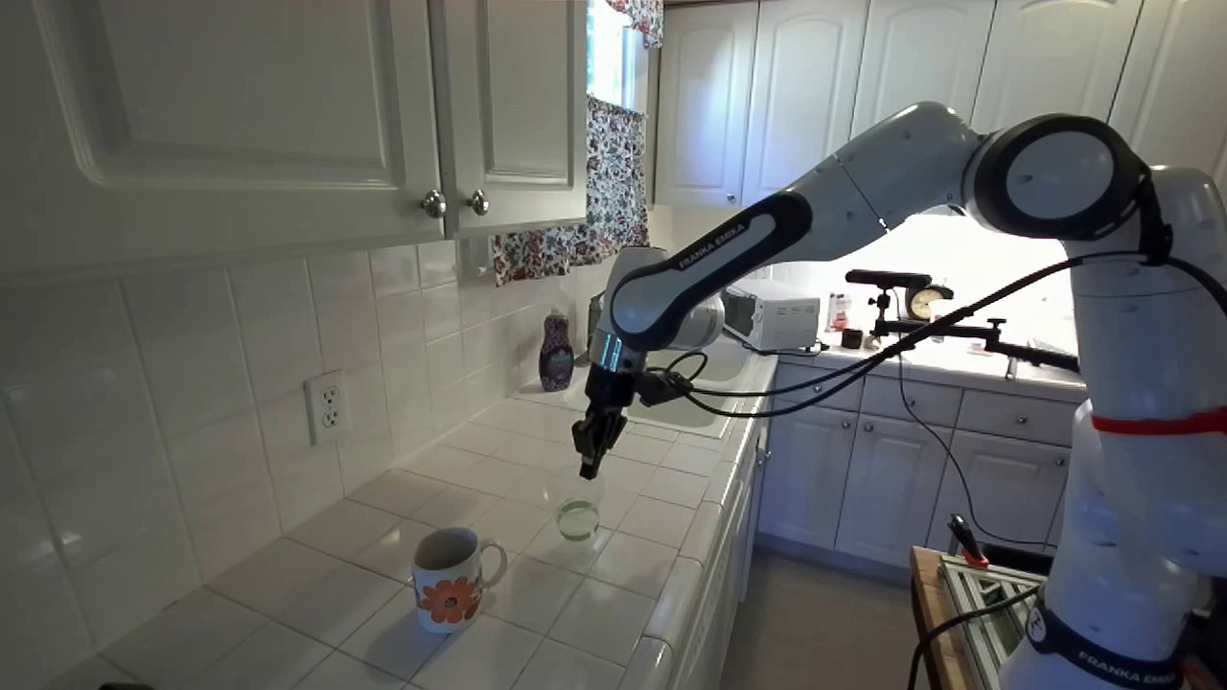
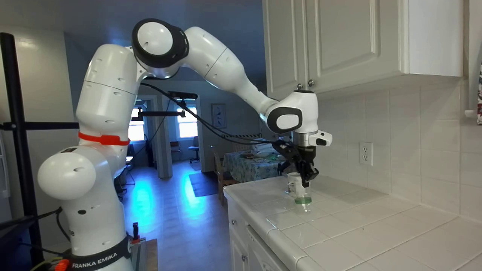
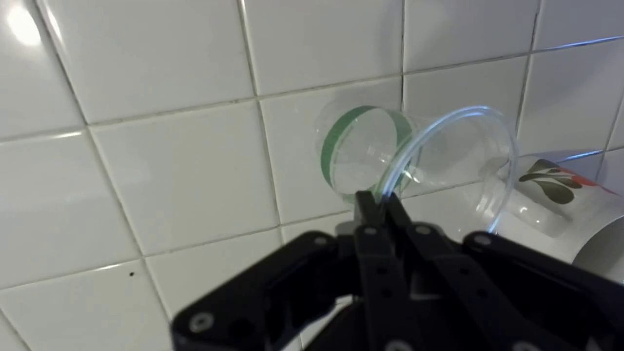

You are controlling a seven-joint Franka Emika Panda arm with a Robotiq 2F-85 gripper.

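- In an exterior view, the jaws, at the end of the robot arm (image 1: 863, 187), point down over the tiled worktop (image 1: 613, 613), the clear green-banded cup (image 1: 578, 518) directly beneath their tips at 6 o'clock.
- From the cup, the orange-flowered mug (image 1: 448, 582) stands upright at 8 o'clock, near but apart; the wall outlet (image 1: 328, 407) is at 10 o'clock and a purple bottle (image 1: 556, 355), farther back, just short of 12.
- In an exterior view, the cup is upright below the jaws, with the mug partly behind it toward 11 o'clock and a cloth-covered table (image 2: 248, 165) well beyond toward 10; whether the cup's base touches the worktop, I cannot tell.
- In the wrist view, the jaws stand at 6 o'clock, clamped on the cup's rim at about its 8 o'clock; from the cup, the mug shows toward 4 o'clock and a dark speck (image 3: 131, 274) on the worktop toward 8.
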